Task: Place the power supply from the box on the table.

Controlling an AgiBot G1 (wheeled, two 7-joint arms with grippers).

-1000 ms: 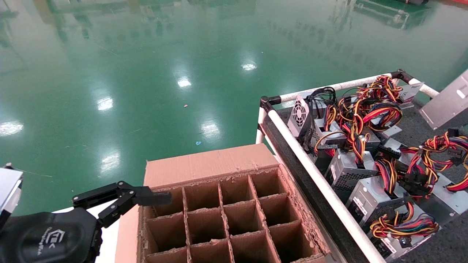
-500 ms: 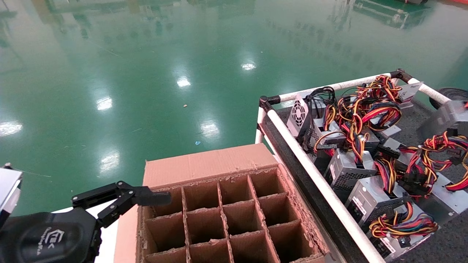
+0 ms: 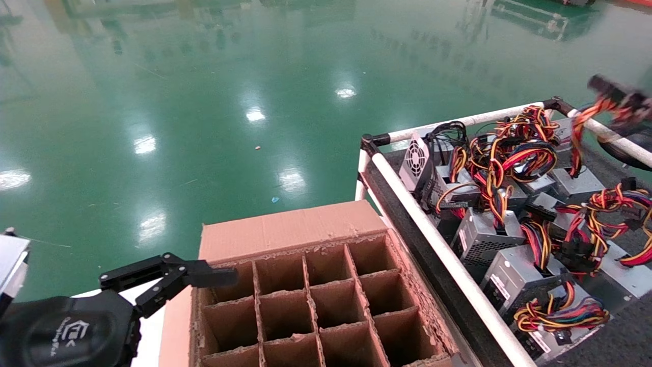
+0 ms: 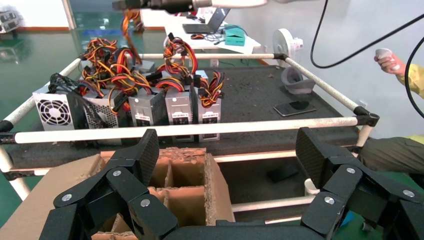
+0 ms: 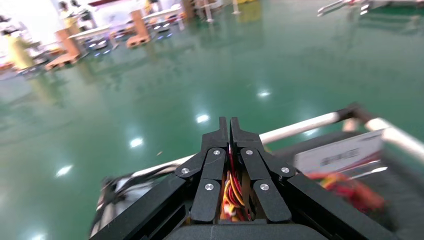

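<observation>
Right end effector point(image 5: 230, 131) pinches the power supply's wires point(image 5: 233, 192) above the counter point(image 3: 631, 336); body likely heavy, rigid, resting on the counter. Left end effector point(image 4: 227, 150) spread open over the box point(image 3: 285, 232).

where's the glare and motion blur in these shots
Head view: ceiling lights glare off the glossy green floor; the wire bundle over the table's far rail is smeared by motion. Right wrist view: the right tool, shut on wires, is sharp, but the background streaks. Left wrist view: crisp, evenly lit; the open left tool hangs above the box.
</observation>
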